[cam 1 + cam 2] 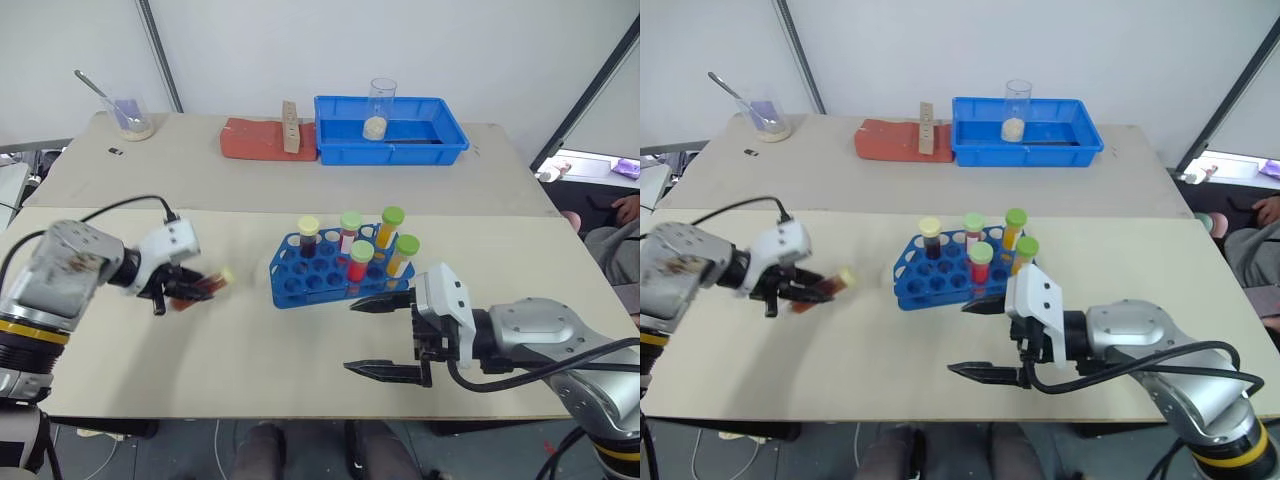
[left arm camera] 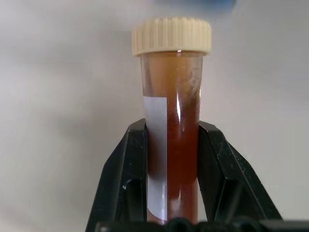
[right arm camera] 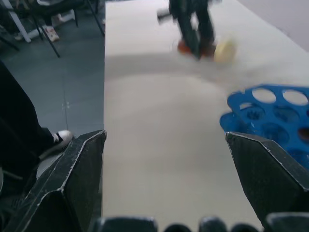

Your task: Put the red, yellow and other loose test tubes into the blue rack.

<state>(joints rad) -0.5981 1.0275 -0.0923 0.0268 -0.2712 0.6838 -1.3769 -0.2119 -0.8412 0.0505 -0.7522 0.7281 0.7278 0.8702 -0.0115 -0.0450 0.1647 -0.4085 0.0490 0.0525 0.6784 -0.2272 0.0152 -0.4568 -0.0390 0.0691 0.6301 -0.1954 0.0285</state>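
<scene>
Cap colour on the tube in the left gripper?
Cream, on the dark red-brown tube the left gripper holds; clearest in the left wrist view.

The table (image 1: 250, 350) lies bare between the left gripper (image 1: 185, 287) and the blue rack (image 1: 300, 280). Five capped tubes (image 1: 360, 262) stand in the rack, four toward the right and one at the back left; its other holes are open. The right gripper (image 1: 385, 335), fingers spread, stands just beside the rack's near right corner.

No readable text
The white label (image 2: 158, 154) on the dark red-brown tube (image 2: 173, 125) was blank.
</scene>
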